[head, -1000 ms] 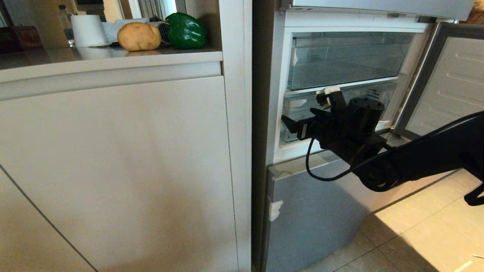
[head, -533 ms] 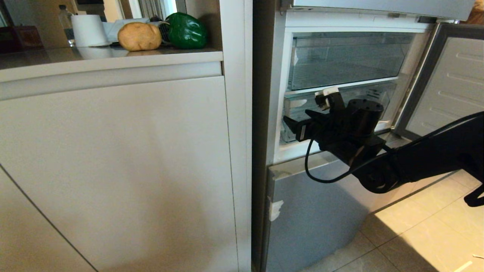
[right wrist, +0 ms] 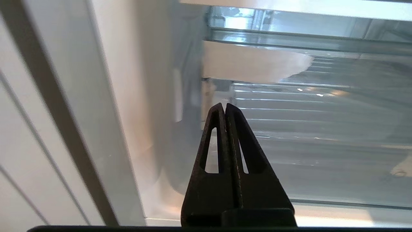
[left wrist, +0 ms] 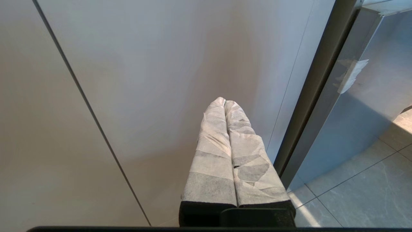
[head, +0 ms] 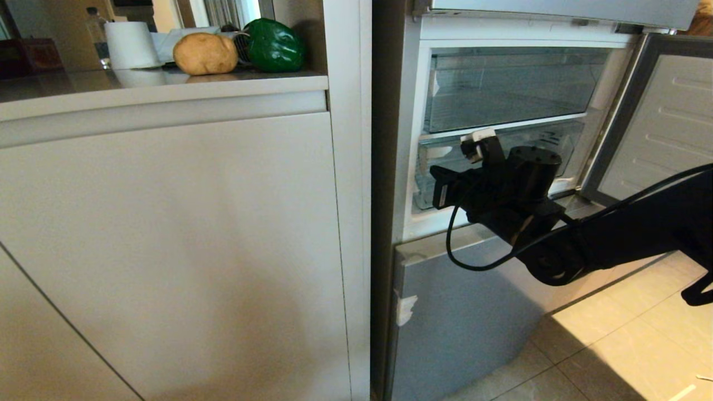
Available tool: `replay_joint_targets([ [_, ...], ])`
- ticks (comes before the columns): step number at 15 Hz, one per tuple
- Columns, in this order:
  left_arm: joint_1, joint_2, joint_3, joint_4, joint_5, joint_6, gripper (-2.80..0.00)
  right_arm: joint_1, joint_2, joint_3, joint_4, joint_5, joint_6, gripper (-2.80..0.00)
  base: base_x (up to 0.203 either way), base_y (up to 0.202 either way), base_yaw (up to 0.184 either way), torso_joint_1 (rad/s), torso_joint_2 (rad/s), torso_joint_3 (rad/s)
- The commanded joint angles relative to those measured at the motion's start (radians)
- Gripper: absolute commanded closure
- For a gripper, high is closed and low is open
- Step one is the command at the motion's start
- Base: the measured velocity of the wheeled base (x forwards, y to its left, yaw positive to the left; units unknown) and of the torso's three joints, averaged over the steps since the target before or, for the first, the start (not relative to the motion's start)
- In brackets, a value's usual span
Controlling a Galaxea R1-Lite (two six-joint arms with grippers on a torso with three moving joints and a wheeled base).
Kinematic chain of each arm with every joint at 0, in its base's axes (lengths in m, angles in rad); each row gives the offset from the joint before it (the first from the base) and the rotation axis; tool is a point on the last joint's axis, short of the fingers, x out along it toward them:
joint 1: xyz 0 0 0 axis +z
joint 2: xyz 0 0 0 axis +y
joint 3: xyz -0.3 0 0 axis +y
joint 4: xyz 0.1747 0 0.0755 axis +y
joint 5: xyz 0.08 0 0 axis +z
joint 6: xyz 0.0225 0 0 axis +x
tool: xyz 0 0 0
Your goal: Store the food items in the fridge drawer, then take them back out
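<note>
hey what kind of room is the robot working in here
Most likely a home kitchen. A tall silver fridge stands open beside a beige cabinet, a potato and green bell pepper sit on the counter, and the floor is tiled.

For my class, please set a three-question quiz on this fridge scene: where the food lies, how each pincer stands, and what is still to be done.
1. True or false: the potato and the green pepper already lie in the fridge drawer.
2. Multiple choice: the right pincer is A) shut with nothing between its fingers, at the drawer's front; B) wide open above the counter; C) shut on the potato.
3. In a few words: where does the left pincer point, and is it open or shut?

Key
1. False: both rest side by side on the counter.
2. A
3. At the beige cabinet door beside the fridge; shut and empty.
</note>
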Motion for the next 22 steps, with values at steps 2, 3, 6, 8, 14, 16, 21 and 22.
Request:
replay_joint_targets([
  [2, 0.000, 0.002, 0.000, 0.001, 0.001, -0.001, 0.00, 0.017, -0.004, 0.003, -0.006, 0.000, -0.001, 0.00, 0.000, 0.000, 0.000, 0.000, 0.00, 0.000],
  [3, 0.000, 0.002, 0.001, 0.001, 0.001, -0.001, 0.00, 0.018, -0.004, 0.003, -0.008, -0.001, -0.001, 0.00, 0.000, 0.000, 0.000, 0.000, 0.00, 0.000],
  [6, 0.000, 0.002, 0.000, 0.001, 0.001, -0.001, 0.00, 0.017, -0.012, 0.009, -0.009, -0.011, 0.000, 0.00, 0.000, 0.000, 0.000, 0.000, 0.00, 0.000],
  [8, 0.000, 0.002, 0.000, 0.001, 0.001, -0.001, 0.00, 0.015, -0.016, 0.010, -0.009, -0.043, -0.001, 0.00, 0.000, 0.000, 0.000, 0.000, 0.00, 0.000],
  [14, 0.000, 0.002, 0.000, 0.001, 0.001, -0.001, 0.00, 0.009, -0.009, 0.000, -0.009, -0.038, 0.008, -2.80, 0.000, 0.000, 0.000, 0.000, 0.00, 0.000],
  [16, 0.000, 0.002, 0.000, 0.001, 0.001, -0.001, 0.00, 0.007, -0.005, -0.001, -0.009, -0.036, 0.009, -2.80, 0.000, 0.000, 0.000, 0.000, 0.00, 0.000],
  [21, 0.000, 0.002, 0.001, 0.001, 0.001, -0.001, 0.00, 0.001, -0.002, -0.008, -0.009, -0.033, 0.009, -2.80, 0.000, 0.000, 0.000, 0.000, 0.00, 0.000],
  [22, 0.000, 0.002, 0.000, 0.001, 0.001, -0.001, 0.00, 0.001, 0.004, -0.010, -0.009, -0.032, 0.009, -2.80, 0.000, 0.000, 0.000, 0.000, 0.00, 0.000],
])
